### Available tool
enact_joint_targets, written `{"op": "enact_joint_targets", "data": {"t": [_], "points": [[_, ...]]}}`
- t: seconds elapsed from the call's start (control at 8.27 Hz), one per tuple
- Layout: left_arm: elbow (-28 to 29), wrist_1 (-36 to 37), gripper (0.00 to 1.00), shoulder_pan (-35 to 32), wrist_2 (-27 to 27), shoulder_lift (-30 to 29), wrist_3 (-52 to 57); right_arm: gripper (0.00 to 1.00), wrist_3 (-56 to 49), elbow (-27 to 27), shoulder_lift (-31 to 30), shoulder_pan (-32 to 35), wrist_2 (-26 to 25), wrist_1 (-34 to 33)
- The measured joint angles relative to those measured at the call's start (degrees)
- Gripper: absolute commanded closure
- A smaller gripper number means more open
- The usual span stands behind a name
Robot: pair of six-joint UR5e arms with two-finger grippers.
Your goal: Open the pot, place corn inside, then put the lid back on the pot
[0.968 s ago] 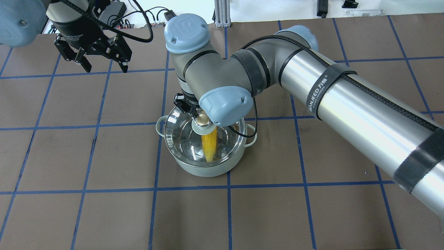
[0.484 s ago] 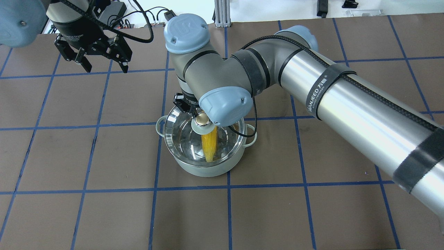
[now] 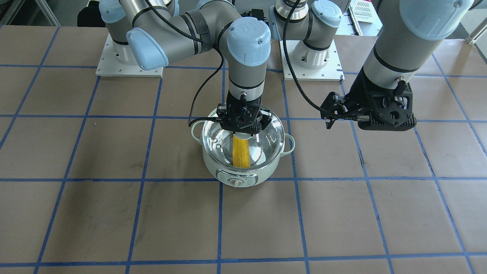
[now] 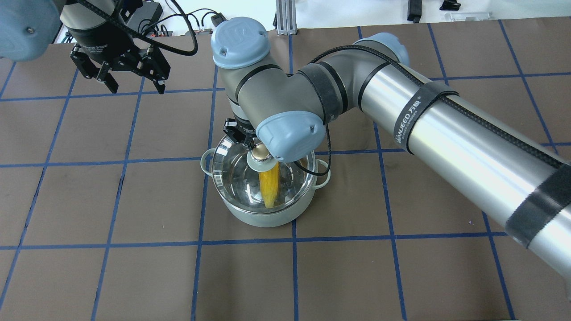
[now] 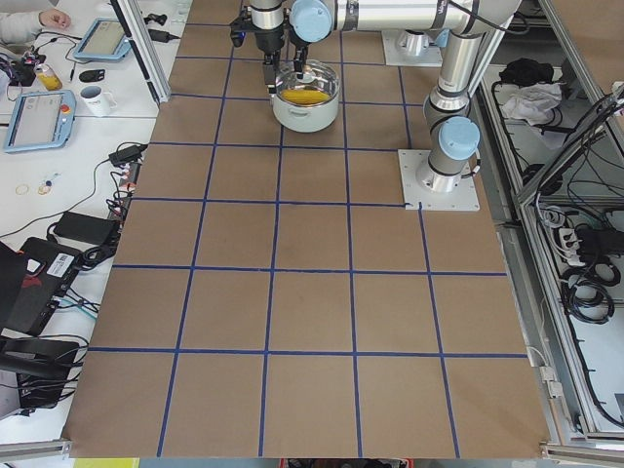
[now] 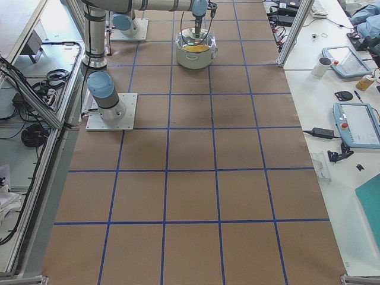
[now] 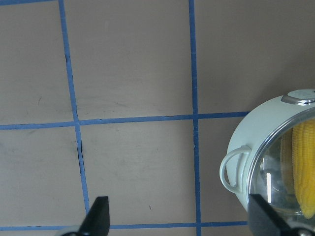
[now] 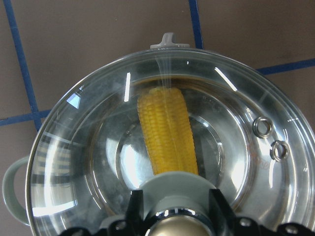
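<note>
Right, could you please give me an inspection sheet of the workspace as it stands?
Surface: brown mat with a blue tape grid, lying flat.
Job's things: corn lies inside the pot; lid sits on the pot.
Clutter: nothing seen on the mat.
Hands: right hand is at the lid's knob, fingers flanking it; it grips the knob. Left hand is open and empty, above bare mat, apart from the pot.
Cables: black cable hangs in a loop beside the right wrist, close to the pot.
Surroundings: side bench holds tablets and a mug.
</note>
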Motion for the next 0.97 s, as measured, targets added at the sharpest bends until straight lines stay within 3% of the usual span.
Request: {"op": "enact_joint_targets", "data": {"t": [0.6,0.85,0.97], "points": [[0.0,0.0,0.00,0.0,0.0,0.1,0.0,0.26,0.2,0.1,-0.4,-0.2,-0.2,0.1],[0.0,0.0,0.00,0.0,0.0,0.1,0.0,0.00,-0.2,0.1,-2.4,-1.0,-0.5,0.3],[0.1,0.2,0.00,0.0,0.0,0.1,0.0,0.00,-0.4,0.1,-4.6,-2.1,-0.5,1.0]]}}
